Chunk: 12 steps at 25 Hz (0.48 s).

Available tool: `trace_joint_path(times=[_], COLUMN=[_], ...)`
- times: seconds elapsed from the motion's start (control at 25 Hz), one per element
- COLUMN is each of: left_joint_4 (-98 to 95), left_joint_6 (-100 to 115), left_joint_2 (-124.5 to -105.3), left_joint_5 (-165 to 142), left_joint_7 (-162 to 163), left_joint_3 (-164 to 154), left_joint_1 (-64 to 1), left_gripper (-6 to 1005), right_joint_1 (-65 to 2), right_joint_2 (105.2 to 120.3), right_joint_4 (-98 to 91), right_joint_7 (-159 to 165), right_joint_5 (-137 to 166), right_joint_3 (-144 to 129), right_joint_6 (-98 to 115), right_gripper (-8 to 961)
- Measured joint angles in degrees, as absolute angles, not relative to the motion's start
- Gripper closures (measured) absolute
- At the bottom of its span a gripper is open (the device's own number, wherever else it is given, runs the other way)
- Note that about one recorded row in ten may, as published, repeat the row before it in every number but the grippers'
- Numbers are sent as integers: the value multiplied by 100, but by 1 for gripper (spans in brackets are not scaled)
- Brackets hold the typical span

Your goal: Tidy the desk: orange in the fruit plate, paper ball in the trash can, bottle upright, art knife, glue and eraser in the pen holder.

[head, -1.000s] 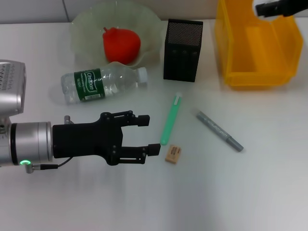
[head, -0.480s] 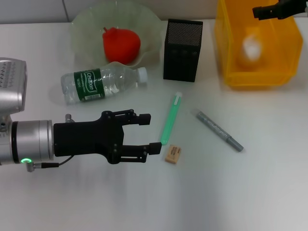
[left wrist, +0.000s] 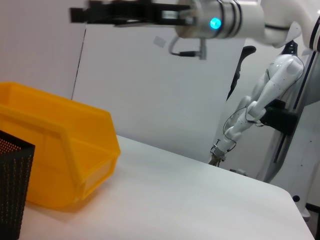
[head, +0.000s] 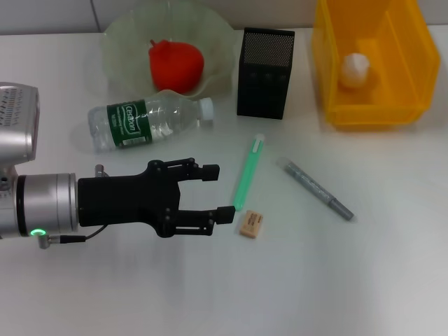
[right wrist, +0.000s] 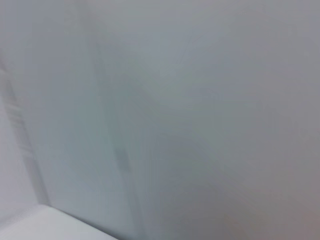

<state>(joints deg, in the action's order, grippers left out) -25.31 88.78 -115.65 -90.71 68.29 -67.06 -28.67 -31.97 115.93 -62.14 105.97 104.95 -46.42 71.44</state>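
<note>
Two jobs look done, four left. Left tool [head: 218, 194] hovers well above the counter [head: 350, 280], arm stretched in flat from the left edge, wrist level, fingers spread wide and holding nothing. It points at the eraser [head: 251, 224], which lies just beside the lower fingertip, not touching. My read: it's idle, not lined up for a pinch of that eraser.

Bottle [head: 149, 122] lies on its side behind the tool, cap toward the pen holder [head: 264, 73], so it needs standing up. Orange [head: 176, 65] sits in the fruit plate [head: 217, 42], where it belongs.

Green glue stick [head: 248, 172] lies flat on the counter between tool and pen holder, near the eraser. Grey art knife [head: 318, 190] lies flat just right of it, angled. Pen holder stands upright; can't tell if anything is inside.

Paper ball [head: 354, 68] rests inside the yellow trash can [head: 406, 105] at far right.

Right tool [left wrist: 132, 11] shows only in the left wrist view, raised high above the trash can; its fingers can't be judged.
</note>
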Motion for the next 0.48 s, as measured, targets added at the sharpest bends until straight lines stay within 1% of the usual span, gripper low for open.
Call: trace_joint_path(times=[0.04, 0.08, 0.12, 0.16, 0.2, 0.28, 0.32, 0.4, 0.48], left_joint_4=[-2531, -2531, -2531, -2531, -2531, -2531, -2534, -2550, -2570], left_joint_6=[8882, 8885, 8885, 8889, 8890, 8888, 8888, 8886, 8882], left_joint_2=[-11561, -11557, -11557, -11557, -11556, -11542, -11538, -11532, -11523], left_joint_5=[-9070, -9070, -9070, -9070, -9070, -9070, -9070, -9070, -9067], left_joint_7=[6832, 6835, 6835, 6839, 6853, 6919, 6938, 6974, 7006], left_joint_3=[-6706, -6706, -6706, -6706, -6706, -6706, -6706, -6706, -6704], left_joint_1=[-2880, -2887, -2887, -2901, -2909, -2927, -2930, -2936, -2942], left_gripper=[186, 186, 186, 186, 186, 186, 186, 186, 186], right_joint_1=[-3156, -3123, -3123, -3123, -3123, -3033, -2942, -2745, -2520], right_joint_2=[11499, 11302, 11302, 11125, 11125, 11019, 11011, 11029, 11091], right_joint_4=[-5948, -5418, -5418, -4878, -4878, -4391, -4275, -4139, -3997], right_joint_7=[10228, 9703, 9703, 9251, 9251, 8734, 8515, 8085, 7604], right_joint_5=[10074, 9584, 9584, 9428, 9428, 9552, 9644, 9781, 9864], right_joint_3=[-4632, -4627, -4627, -4628, -4628, -4629, -4631, -4631, -4641], right_joint_6=[7460, 8110, 8110, 8790, 8790, 9352, 9473, 9558, 9575], right_gripper=[119, 119, 119, 119, 119, 119, 119, 120, 120])
